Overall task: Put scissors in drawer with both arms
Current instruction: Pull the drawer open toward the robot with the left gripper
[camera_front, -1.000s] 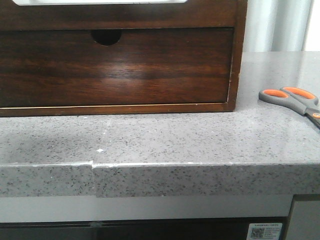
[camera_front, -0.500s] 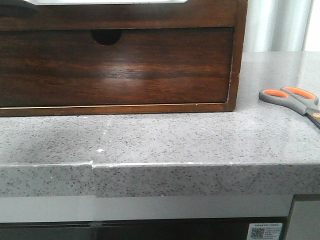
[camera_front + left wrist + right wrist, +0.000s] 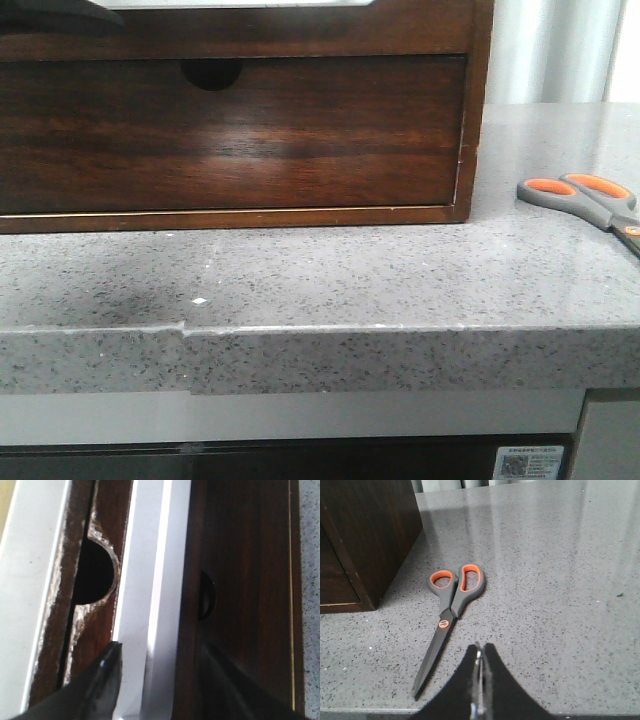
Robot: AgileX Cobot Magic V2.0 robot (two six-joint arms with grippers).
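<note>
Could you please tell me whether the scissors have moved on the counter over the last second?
No. The scissors lie in the same spot to the right of the wooden box, the same gap between them.

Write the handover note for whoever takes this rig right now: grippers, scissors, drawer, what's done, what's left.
Left gripper: open, empty, in front of the wooden box's left side, fingers pointing sideways and in towards the drawer front.
Right gripper: shut, empty, hovering over the counter just short of the scissors.
Scissors: closed, lying flat on the counter to the right of the box, untouched.
Drawer: fully shut.
Done: nothing yet.
Left: pull the drawer open, pick up the scissors, put them in.
</note>
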